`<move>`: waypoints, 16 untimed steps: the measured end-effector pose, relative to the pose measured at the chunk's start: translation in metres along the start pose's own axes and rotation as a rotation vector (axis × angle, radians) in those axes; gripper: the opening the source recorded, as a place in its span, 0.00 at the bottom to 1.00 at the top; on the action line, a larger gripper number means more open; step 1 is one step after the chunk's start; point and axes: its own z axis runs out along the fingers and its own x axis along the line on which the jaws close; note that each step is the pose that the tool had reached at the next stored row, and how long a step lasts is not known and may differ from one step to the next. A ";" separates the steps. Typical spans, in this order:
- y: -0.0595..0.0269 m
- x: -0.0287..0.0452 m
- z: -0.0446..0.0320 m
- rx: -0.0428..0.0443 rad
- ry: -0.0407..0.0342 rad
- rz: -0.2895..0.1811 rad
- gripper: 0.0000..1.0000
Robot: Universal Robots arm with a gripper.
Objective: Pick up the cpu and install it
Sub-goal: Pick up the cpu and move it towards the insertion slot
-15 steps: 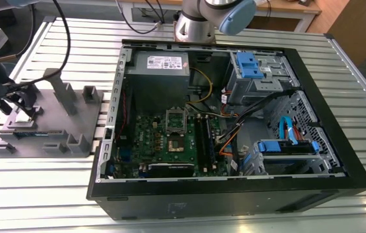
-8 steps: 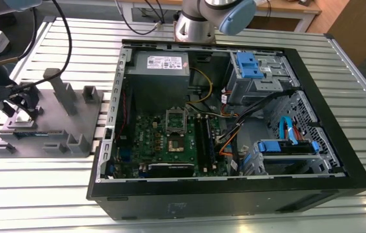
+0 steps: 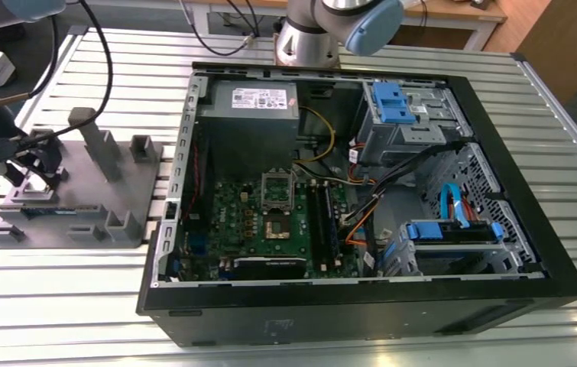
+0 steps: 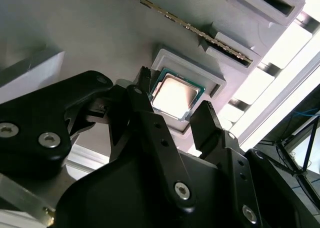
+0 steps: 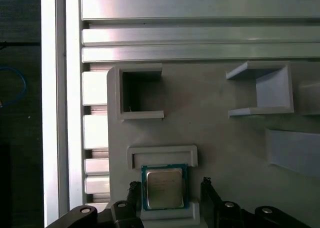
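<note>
Exterior view: high and well back, looking down at once over the slotted worktop (image 3: 64,306), open computer case (image 3: 370,313) and grey fixture (image 3: 115,200). First wrist view: close above the fingers (image 5: 215,208), facing straight down past their tips onto the fixture. Second wrist view: low behind the fingers, angled obliquely down between them. Shared in both wrist views: fingertips, and between them the cpu (image 5: 164,188) in its pocket.

Soft, even light is falling across the slatted metal table (image 3: 370,57) in the exterior view, while the open computer case (image 3: 533,229) is keeping its inside in shade. In the second wrist view, glare is whitening the chip (image 4: 175,95) sitting in the grey fixture (image 4: 100,33), the table beside the fixture is washing out to white, and the gripper (image 4: 172,90) is showing as a dark, shadowed shape in front of the fixture.
</note>
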 end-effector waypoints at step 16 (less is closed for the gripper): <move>0.0016 0.0005 0.0053 -0.0011 0.0006 -0.021 0.58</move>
